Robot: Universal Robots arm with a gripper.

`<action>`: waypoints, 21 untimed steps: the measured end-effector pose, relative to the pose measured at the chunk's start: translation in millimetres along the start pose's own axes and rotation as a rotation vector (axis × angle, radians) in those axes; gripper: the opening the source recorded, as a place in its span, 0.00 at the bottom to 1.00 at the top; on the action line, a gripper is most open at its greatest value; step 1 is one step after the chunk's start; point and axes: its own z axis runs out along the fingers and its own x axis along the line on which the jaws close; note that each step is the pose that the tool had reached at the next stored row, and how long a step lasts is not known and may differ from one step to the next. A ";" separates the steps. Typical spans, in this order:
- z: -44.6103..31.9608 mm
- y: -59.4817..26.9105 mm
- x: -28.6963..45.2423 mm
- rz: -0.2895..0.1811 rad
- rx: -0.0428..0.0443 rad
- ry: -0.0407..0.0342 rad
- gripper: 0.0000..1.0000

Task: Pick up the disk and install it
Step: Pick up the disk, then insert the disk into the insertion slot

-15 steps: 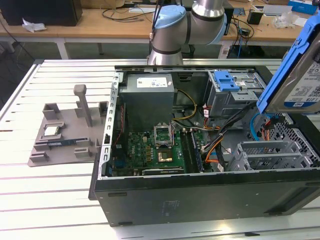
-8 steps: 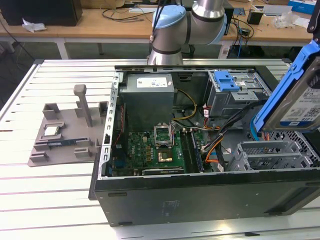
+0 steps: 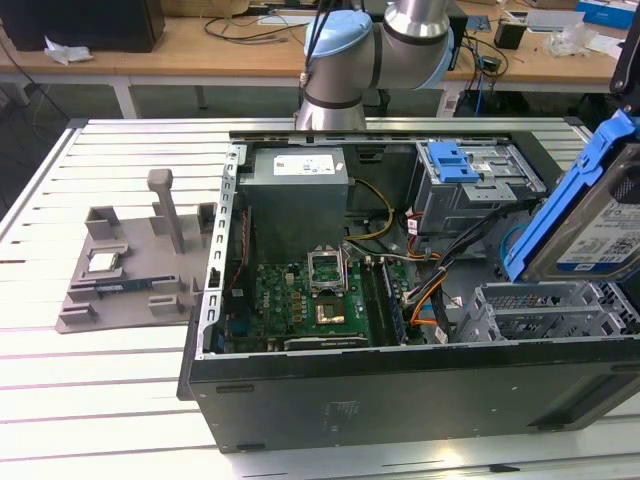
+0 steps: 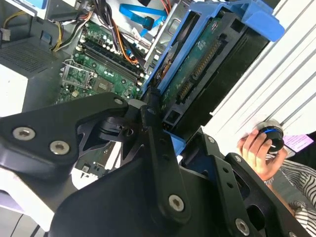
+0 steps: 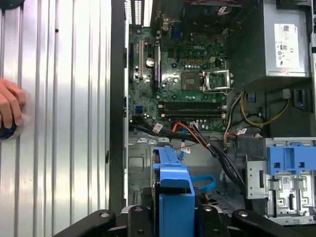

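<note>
Hand (image 5: 174,219) is clamped on the disk (image 3: 605,235), with black fingers (image 5: 140,222) on both sides of its blue carrier. The second wrist view shows the same grip, with the disk's green circuit-board underside facing that camera.

In the exterior view the disk is off the table (image 3: 100,400) and tilted steeply, label face out. It's at the exterior view's right end of the open PC case (image 3: 400,390), low end just over the empty silver drive cage (image 3: 540,310). Can't tell if it's touching the cage.

The second drive cage (image 3: 480,195) is just beside it with a bare blue bracket (image 3: 450,160) on top. The motherboard (image 3: 310,300) is exposed mid-case, and the grey power supply (image 3: 300,190) sits behind it.

A grey fixture (image 3: 130,260) lies on the table at the exterior view's left, well apart from the case, with a small square chip (image 3: 103,262) seated in it.

A person's fingers (image 4: 254,148) rest on a round blue-ringed button (image 4: 270,136) on the table outside the case.
</note>
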 end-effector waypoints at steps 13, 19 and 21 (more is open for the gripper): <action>0.0 0.0 0.5 0.000 0.0000 0.0000 0.37; 0.6 -0.1 0.8 0.000 0.0000 0.0006 0.37; 1.6 -0.1 0.9 0.000 0.0000 0.0006 0.37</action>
